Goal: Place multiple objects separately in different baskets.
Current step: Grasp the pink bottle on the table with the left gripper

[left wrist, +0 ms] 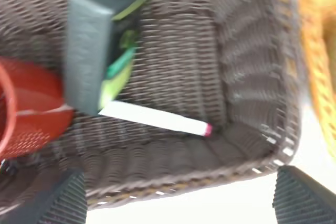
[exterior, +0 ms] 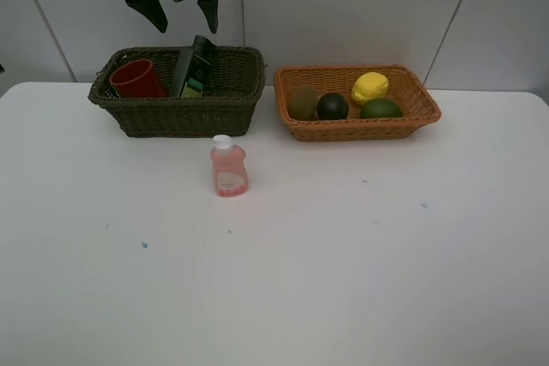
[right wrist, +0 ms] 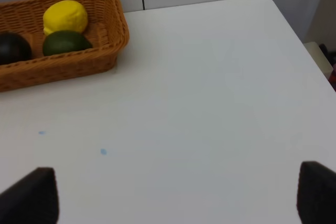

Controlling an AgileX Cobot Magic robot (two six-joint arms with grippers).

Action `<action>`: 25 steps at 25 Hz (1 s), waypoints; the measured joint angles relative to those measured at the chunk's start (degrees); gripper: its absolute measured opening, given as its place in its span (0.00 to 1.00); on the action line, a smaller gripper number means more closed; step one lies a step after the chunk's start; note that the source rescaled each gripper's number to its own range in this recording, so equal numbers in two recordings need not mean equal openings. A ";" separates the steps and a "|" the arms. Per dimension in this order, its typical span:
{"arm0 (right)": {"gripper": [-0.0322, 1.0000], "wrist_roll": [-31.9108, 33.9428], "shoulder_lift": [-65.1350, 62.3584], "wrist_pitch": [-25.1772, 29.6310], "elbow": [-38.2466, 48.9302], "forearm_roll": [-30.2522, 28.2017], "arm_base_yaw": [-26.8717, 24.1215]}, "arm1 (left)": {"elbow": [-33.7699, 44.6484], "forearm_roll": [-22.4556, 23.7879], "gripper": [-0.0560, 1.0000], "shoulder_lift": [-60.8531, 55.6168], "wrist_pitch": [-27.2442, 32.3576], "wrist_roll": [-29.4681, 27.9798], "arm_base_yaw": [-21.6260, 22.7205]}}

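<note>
Left claw (exterior: 183, 9) hangs spread and empty over the dark olive wicker basket (exterior: 227, 102); the pink plastic bottle (exterior: 229, 169) standing mid-table looks next, needing a reach down.

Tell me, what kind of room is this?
Probably a robot test bench, not a home: a bare white table against plain white panels, two wicker baskets of sorted props, and a gripper overhead.

Pink bottle (exterior: 229, 170) upright alone on open white table (exterior: 343, 280), both baskets along far edge
</note>
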 joint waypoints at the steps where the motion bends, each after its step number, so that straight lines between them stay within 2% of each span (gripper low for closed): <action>1: 0.99 0.00 0.00 0.00 0.00 0.00 0.00 | 0.00 0.00 0.92 -0.39 0.06 1.66 -1.13; 7: 0.99 0.00 0.00 0.00 0.00 0.00 0.00 | 0.50 -0.49 0.92 -0.76 0.11 16.29 -7.12; 11: 0.99 0.00 0.00 0.00 0.00 0.00 0.00 | 3.24 -4.38 0.92 -0.83 0.06 23.77 -9.23; 13: 0.99 0.00 0.00 0.00 0.00 0.00 0.00 | 5.48 -6.10 0.92 -0.85 0.06 29.01 -9.93; 21: 0.99 0.00 0.00 0.00 0.00 0.00 0.00 | 13.74 -5.86 0.92 -0.90 0.07 55.29 -10.88; 25: 0.99 0.00 0.00 0.00 0.00 0.00 0.00 | 15.89 -5.60 0.92 -0.95 0.07 61.09 -10.88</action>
